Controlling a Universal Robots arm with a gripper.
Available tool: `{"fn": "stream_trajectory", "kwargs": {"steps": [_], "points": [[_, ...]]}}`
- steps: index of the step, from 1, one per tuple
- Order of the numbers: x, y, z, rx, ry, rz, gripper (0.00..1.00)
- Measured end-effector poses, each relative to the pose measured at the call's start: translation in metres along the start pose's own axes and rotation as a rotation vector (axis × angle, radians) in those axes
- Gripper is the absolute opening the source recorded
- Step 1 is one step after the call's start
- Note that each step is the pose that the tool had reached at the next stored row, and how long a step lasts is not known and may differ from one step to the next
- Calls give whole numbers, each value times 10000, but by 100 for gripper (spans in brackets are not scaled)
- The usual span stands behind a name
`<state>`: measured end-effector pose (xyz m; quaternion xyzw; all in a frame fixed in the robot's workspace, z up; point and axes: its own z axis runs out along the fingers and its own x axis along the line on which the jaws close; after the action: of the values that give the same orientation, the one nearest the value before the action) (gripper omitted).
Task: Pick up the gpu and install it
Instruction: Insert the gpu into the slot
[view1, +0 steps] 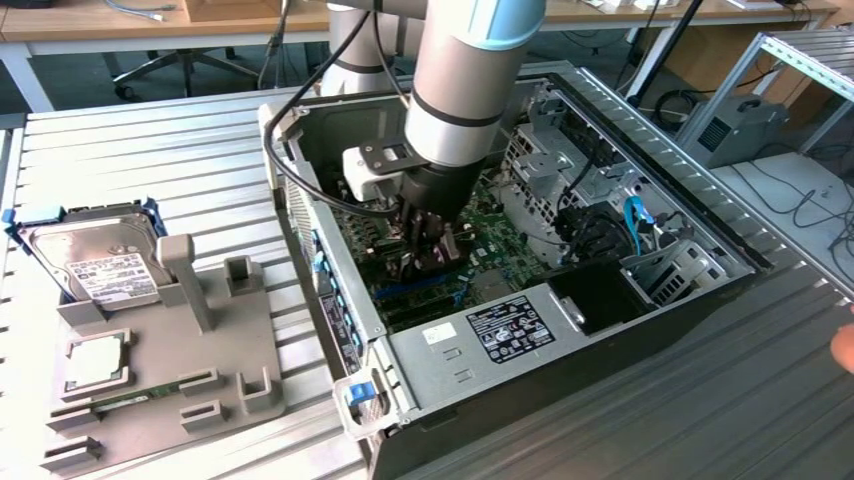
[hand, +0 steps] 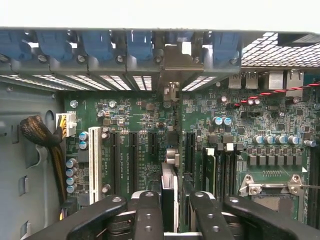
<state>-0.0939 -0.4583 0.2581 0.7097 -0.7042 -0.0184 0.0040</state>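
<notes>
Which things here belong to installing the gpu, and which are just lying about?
In the job:
- the gpu, edge-on in the pincer
- the motherboard slots below it
- the open computer case

Lying about:
- the hard drive, the memory stick and the square chip, all on the grey holder beside the case

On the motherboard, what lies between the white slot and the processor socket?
In the wrist view, between the white slot and processor socket: black expansion slots, the gpu edge-on in the gripper, then memory slots.
</notes>
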Motion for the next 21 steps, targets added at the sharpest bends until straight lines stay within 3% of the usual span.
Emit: {"fn": "stream_trajectory", "kwargs": {"steps": [21], "points": [[-5,-3,93,0,1,-32,26]]}}
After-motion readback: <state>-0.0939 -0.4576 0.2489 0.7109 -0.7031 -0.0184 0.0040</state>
